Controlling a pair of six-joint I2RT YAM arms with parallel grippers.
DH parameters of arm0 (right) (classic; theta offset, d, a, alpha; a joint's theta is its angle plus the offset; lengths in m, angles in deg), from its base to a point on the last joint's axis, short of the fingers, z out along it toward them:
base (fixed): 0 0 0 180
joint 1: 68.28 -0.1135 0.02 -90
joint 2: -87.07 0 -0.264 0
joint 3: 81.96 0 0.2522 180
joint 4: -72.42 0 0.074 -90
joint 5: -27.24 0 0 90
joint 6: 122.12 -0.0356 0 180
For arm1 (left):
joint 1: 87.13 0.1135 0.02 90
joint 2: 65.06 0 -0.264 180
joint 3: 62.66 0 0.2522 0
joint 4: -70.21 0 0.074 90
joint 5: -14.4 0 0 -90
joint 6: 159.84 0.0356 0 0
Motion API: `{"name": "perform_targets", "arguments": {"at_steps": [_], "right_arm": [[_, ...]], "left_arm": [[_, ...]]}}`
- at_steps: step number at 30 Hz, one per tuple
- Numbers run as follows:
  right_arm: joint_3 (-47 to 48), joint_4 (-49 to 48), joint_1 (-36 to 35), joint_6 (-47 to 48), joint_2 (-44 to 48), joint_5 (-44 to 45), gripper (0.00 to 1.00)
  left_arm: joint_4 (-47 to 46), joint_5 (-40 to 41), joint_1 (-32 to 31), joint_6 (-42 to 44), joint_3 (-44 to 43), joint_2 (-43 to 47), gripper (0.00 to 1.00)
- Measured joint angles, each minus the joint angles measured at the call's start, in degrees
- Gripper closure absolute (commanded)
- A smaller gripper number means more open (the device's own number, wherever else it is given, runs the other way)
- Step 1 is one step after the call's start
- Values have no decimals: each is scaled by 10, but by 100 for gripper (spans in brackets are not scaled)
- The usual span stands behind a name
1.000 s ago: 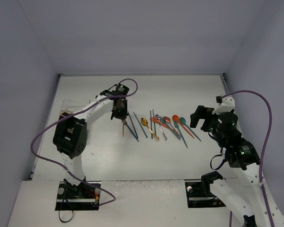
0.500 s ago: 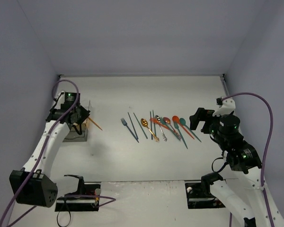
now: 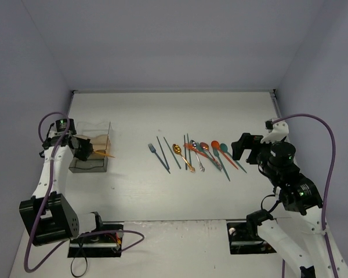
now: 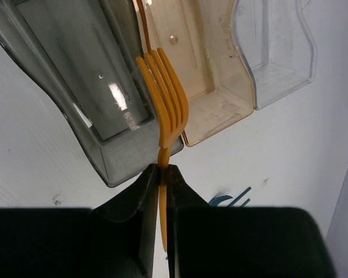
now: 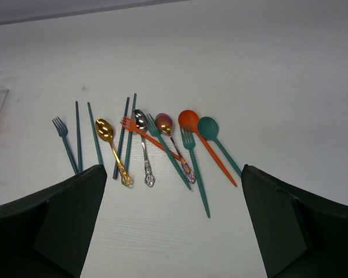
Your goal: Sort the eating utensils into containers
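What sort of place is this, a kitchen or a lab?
Probably a robot test bench, not a kitchen: two arms bolted to a white table boxed in by blank walls, utensils laid in a row, the left claw holding an orange fork at a clear container.

Both arms are built of white links joined by black motor housings: the left arm (image 3: 47,174) and the right arm (image 3: 307,231). A left purple cable (image 3: 45,120) loops off one, and a right purple cable (image 3: 304,114) arcs over the other. Small green lights (image 3: 62,122) glow near the wrists. The left end effector (image 4: 160,174) has smooth black tapered fingers (image 4: 139,197). The right end effector (image 5: 173,174) has broad matte black ones. The base mounts (image 3: 95,236) are black.
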Motion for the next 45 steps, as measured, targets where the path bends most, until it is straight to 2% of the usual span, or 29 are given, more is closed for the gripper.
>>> {"name": "perform_targets", "arguments": {"at_steps": [7,18,25,28,31,41,45], "right_arm": [[0,2,-4,0,4,3,0],[6,2,-9,7,8,31,0],[7,2,-15,20,8,50,0],[7,2,-15,22,8,52,0],[7,2,-15,24,8,55,0],[7,2,-15,27,8,57,0],[7,2,-15,27,8,57,0]], "left_arm": [[-7,-42,13,-32,10,-40,100],[-22,-56,47,-66,46,-55,98],[-30,-57,101,-65,53,-66,84],[-33,-61,107,-59,53,-80,65],[-35,-68,107,-55,51,-96,55],[-32,-88,93,-35,25,-71,47],[-23,-75,14,-2,-40,-43,46]]}}
